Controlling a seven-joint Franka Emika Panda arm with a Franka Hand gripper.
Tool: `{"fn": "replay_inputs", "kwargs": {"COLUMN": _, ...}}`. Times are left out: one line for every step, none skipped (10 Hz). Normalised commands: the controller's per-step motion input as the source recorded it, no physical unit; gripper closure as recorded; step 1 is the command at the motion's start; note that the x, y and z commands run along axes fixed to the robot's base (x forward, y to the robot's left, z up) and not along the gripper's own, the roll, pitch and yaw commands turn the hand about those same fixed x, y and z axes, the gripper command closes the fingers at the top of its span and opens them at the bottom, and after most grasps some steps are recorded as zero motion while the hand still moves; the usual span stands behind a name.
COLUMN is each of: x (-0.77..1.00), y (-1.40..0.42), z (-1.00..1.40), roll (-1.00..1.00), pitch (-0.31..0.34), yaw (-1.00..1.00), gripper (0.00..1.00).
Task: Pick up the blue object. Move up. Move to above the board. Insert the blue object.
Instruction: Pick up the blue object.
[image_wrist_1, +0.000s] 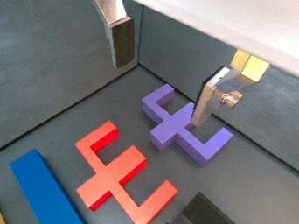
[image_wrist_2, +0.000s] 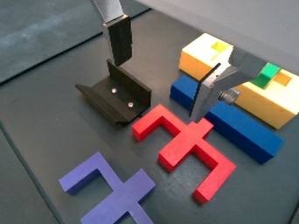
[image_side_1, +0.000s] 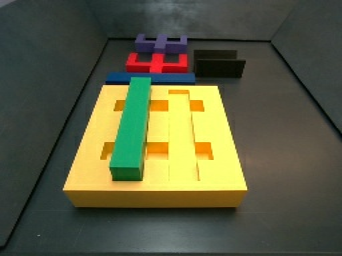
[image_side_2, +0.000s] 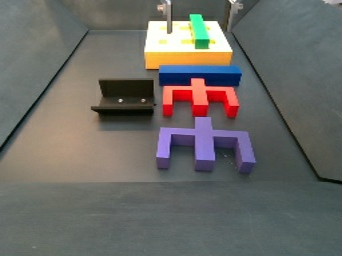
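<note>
The blue object (image_side_1: 151, 77) is a long dark-blue bar lying flat on the floor against one short end of the board (image_side_1: 174, 172); it shows in both side views (image_side_2: 198, 75) and both wrist views (image_wrist_2: 243, 131) (image_wrist_1: 45, 188). The board (image_side_2: 181, 57) is a thick yellow slab with grooves and cut-outs, and a green bar (image_side_1: 134, 125) sits in one groove. My gripper (image_wrist_2: 163, 66) (image_wrist_1: 163, 70) hangs open and empty above the floor near the blue object. Only its fingertips (image_side_2: 167, 8) show at the frame's top edge in a side view.
A red branched piece (image_side_2: 198, 97) lies beside the blue bar, and a purple notched piece (image_side_2: 201, 143) beyond it. The dark fixture (image_side_2: 123, 97) stands on the floor to one side of the red piece. Grey walls enclose the floor.
</note>
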Motion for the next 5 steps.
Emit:
{"fn": "replay_inputs", "kwargs": {"x": 0.00, "y": 0.00, "z": -0.02, "roll": 0.00, "pitch": 0.000, "yaw": 0.00, "gripper": 0.00}}
{"fn": "replay_inputs", "kwargs": {"x": 0.00, "y": 0.00, "z": -0.12, "roll": 0.00, "pitch": -0.033, "yaw": -0.05, "gripper": 0.00}}
{"fn": "replay_inputs", "kwargs": {"x": 0.00, "y": -0.03, "z": -0.25, "roll": 0.00, "pitch": -0.119, "yaw": -0.29, "gripper": 0.00}}
{"fn": "replay_inputs", "kwargs": {"x": -0.06, "y": -0.24, "z": -0.41, "roll": -0.04, "pitch": -0.274, "yaw": -0.60, "gripper": 0.00}}
{"fn": "replay_inputs", "kwargs": {"x": 0.00, "y": -0.12, "z": -0.37, "roll": -0.15, "pitch": -0.307, "yaw": -0.80, "gripper": 0.00}}
